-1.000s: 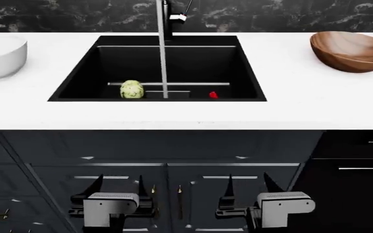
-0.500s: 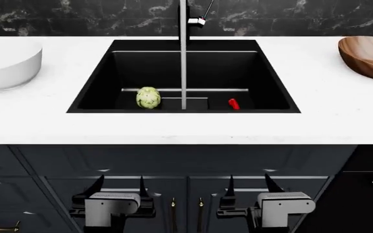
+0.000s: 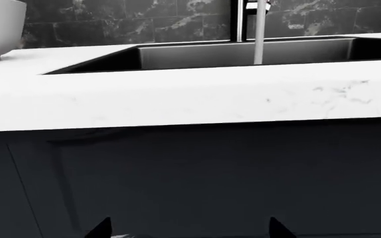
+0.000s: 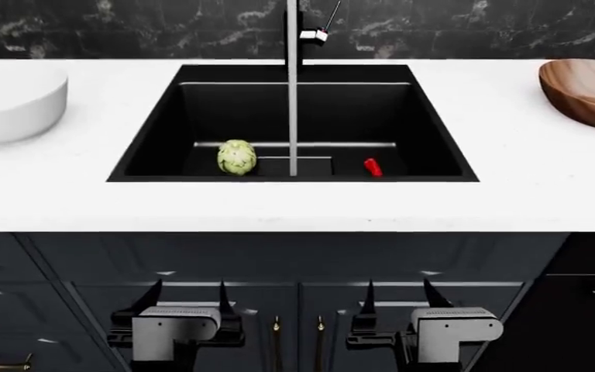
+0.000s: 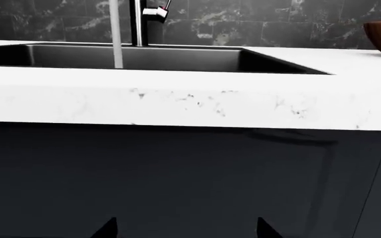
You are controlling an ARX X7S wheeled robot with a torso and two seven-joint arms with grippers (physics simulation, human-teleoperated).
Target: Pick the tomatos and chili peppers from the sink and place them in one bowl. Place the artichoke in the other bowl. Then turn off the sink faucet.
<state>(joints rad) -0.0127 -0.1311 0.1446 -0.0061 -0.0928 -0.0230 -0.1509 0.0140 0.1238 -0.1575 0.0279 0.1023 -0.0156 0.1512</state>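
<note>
White counter (image 4: 276, 201) runs the full width, dark marbled wall behind it, dark cabinet fronts (image 4: 297, 263) below its front edge

Black sink (image 4: 142, 147) set in the counter's middle, nearer the back edge. Faucet (image 4: 291, 31) stands at the sink's back rim; a straight stream of water (image 4: 294, 116) falls from it to the basin floor

White bowl (image 4: 13, 105) on the counter at its left end, well apart from the sink. Brown wooden bowl (image 4: 587, 93) at the right end, partly cut off by the frame. Nothing visible inside either

Artichoke (image 4: 236, 156) sits on the sink floor toward the front wall, on the white-bowl side of the stream. One small red item (image 4: 372, 166) lies on the floor on the other side, too small to tell chili from tomato. No other produce visible from here

My left fingers (image 4: 186, 298) and right fingers (image 4: 396, 296) hang below the counter's front edge, facing the cabinet fronts, each pair spread wide with nothing between them
</note>
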